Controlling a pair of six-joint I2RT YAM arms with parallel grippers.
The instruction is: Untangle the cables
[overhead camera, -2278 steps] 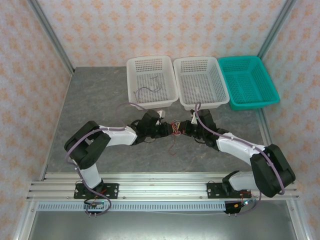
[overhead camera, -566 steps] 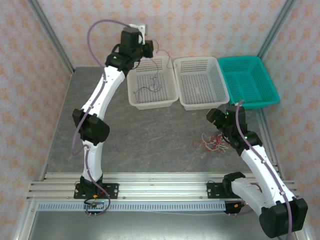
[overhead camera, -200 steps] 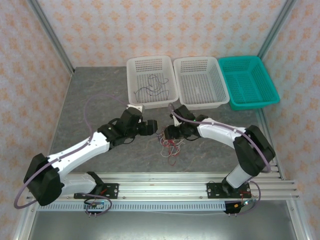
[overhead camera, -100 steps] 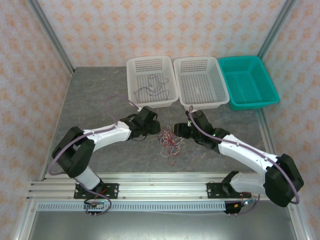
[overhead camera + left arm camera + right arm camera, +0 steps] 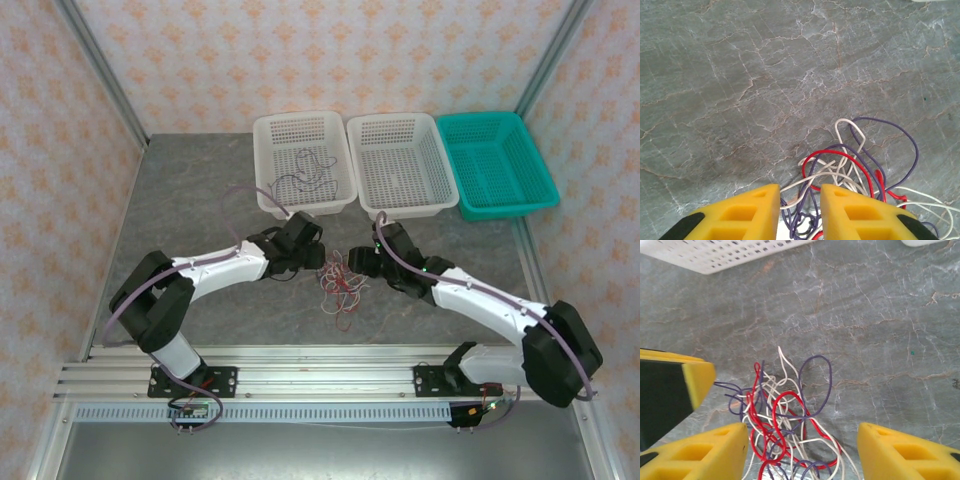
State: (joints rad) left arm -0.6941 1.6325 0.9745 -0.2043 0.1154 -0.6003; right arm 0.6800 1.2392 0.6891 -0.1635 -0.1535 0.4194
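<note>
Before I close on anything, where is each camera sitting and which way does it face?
Top external: fixed above and behind the bases, looking down on the table, baskets, left arm and right arm.
Left wrist: on the left arm, looking down past the left fingers at the cables.
Right wrist: on the right arm, looking down past the right fingers at the cables, a white basket beyond.
Shared: both wrist views hold the same cables; the right also catches one left finger.

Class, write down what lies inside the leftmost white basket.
A few loose thin cables, dark and pale, lie on the floor of the leftmost white basket. Its near wall covers the front edge of that floor.
</note>
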